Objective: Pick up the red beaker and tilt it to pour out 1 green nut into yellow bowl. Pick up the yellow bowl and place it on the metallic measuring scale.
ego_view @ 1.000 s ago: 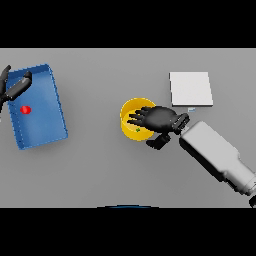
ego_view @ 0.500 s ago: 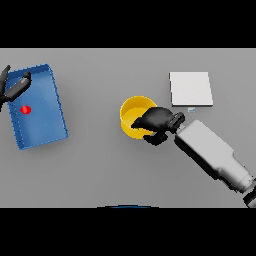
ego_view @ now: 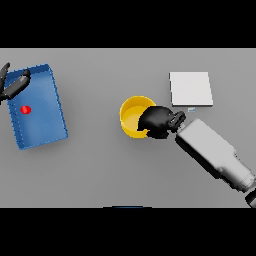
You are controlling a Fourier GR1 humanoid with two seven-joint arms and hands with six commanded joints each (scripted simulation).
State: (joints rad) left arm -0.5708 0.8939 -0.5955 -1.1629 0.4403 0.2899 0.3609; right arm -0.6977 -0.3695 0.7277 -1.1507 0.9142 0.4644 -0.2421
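The yellow bowl (ego_view: 132, 116) stands at the table's middle. My right hand (ego_view: 160, 122) is at its right rim, with curled fingers closed over that rim. No green nut shows inside the bowl. The red beaker (ego_view: 25, 109) appears as a small red disc inside the blue tray (ego_view: 52, 107) at the far left. Over the tray's upper left corner hovers my left hand (ego_view: 14, 86), its fingers straight and holding nothing. The metallic measuring scale (ego_view: 190, 89) is a pale square plate up and to the right of the bowl.
The blue tray's raised walls enclose the beaker. A small pale mark (ego_view: 191, 109) sits at the scale's near edge. My right forearm (ego_view: 215, 152) stretches from the lower right toward the bowl.
My right hand has drawn back from above the bowl's middle to its right rim and curled its fingers round it. The left hand, beaker and scale have not moved.
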